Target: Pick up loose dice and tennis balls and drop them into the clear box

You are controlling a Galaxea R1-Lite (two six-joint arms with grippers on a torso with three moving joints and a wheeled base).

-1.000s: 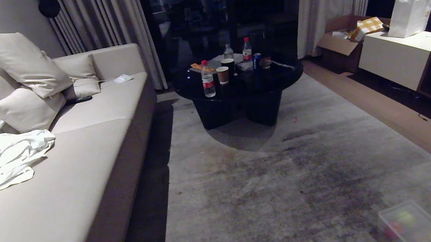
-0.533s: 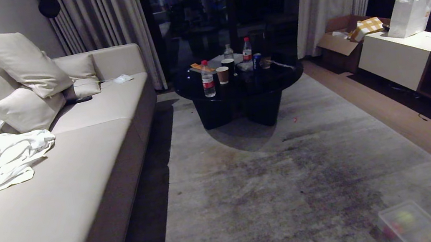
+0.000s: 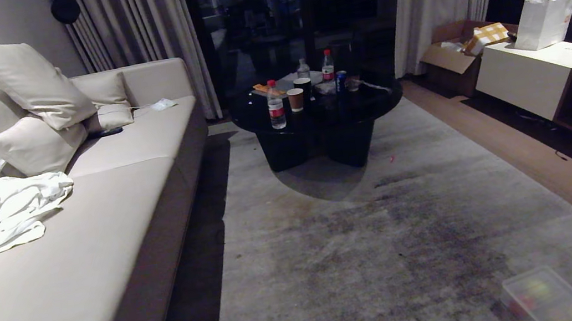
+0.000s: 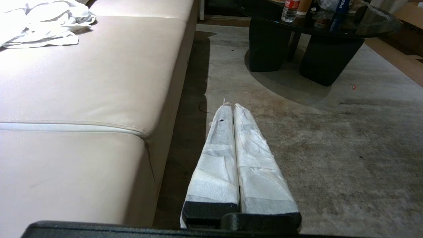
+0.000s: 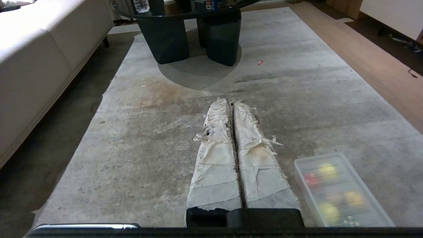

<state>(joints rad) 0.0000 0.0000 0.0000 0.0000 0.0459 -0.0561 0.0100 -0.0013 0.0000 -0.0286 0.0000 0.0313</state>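
Note:
The clear box (image 5: 298, 167) lies on the grey rug, just to the right of my right gripper (image 5: 231, 101); the head view shows the clear box (image 3: 526, 277) at the bottom right corner. Through its ribbed translucent top I see blurred shapes: one red (image 5: 311, 178), one tan (image 5: 350, 197), two yellow-green (image 5: 327, 169). I cannot tell which are dice and which are tennis balls. My right gripper is shut and holds nothing, hanging low over the rug. My left gripper (image 4: 231, 105) is also shut and holds nothing, beside the sofa's front edge. Neither arm shows in the head view.
A long beige sofa (image 3: 102, 208) with cushions and white cloth runs along the left. A round black coffee table (image 3: 313, 117) with bottles and cups stands ahead. A tiny red scrap (image 3: 391, 158) lies on the rug. A low white cabinet (image 3: 531, 75) is at the right.
Neither gripper nor the box has moved. Only a figure behind the dark glass at the back has shifted a little.

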